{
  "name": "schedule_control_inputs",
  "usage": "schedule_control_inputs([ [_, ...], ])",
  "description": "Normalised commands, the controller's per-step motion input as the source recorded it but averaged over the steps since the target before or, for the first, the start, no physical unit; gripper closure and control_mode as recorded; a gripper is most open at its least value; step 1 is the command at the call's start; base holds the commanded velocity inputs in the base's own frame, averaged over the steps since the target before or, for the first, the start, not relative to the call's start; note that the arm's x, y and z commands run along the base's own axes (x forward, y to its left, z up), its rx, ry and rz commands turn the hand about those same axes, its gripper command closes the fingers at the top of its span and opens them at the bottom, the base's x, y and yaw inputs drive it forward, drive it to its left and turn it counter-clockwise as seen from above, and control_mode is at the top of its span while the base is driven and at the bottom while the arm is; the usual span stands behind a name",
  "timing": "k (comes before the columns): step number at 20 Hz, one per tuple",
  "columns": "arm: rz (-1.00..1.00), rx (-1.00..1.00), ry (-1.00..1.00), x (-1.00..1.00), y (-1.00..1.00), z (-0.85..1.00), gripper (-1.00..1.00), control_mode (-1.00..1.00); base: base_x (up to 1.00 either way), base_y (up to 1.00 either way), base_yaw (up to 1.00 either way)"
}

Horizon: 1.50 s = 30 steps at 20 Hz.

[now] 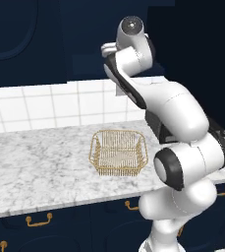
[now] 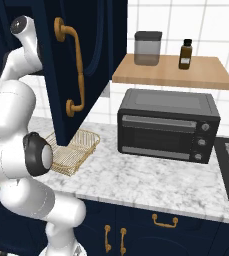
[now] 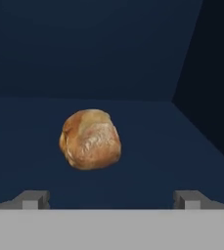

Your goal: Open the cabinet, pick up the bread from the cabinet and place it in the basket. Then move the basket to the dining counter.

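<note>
Gripper (image 3: 111,199) of mine is wide open and holds nothing. Its two small tips stand far apart, so the bread can fit between them when I go in. I point it straight into the cabinet (image 3: 94,53), because that is where the bread (image 3: 90,139) sits.

That bread is a small round brown lump. It rests on the cabinet's dark blue shelf (image 3: 157,146), near the middle, a little toward the left in my hand view, away from the back wall and the side wall. It is just ahead of my tips, not touching them.

One cabinet door (image 2: 73,70) is swung open, with its long brass handle (image 2: 72,67) facing out. That leaves the way in clear for my arm.

My basket (image 1: 118,152) waits on the marble worktop (image 1: 35,157), below the cabinet and near the front edge. It has nothing in it. I think it sits there so the bread has a short trip down. Next I need to move forward and close on the bread softly.
</note>
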Motion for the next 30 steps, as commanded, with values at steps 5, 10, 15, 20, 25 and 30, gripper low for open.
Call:
schedule_control_inputs([
  [5, 0.00, 0.00, 0.02, 0.18, 0.13, 0.00, -1.00, -1.00, 0.00, 0.00, 0.00],
  [10, 0.02, 0.00, 0.05, 0.27, 0.09, -0.06, -1.00, -1.00, 0.00, 0.00, 0.00],
  [15, 0.02, 0.00, 0.01, 0.32, 0.09, -0.17, -1.00, -1.00, 0.00, 0.00, 0.00],
  [20, 0.00, 0.00, 0.00, 0.34, 0.04, -0.05, -1.00, -1.00, 0.00, 0.00, 0.00],
  [25, 0.00, -0.02, 0.00, 0.27, 0.00, -0.10, -1.00, -1.00, 0.00, 0.00, 0.00],
  [30, 0.00, -0.03, 0.00, 0.28, 0.00, -0.11, -1.00, -1.00, 0.00, 0.00, 0.00],
])
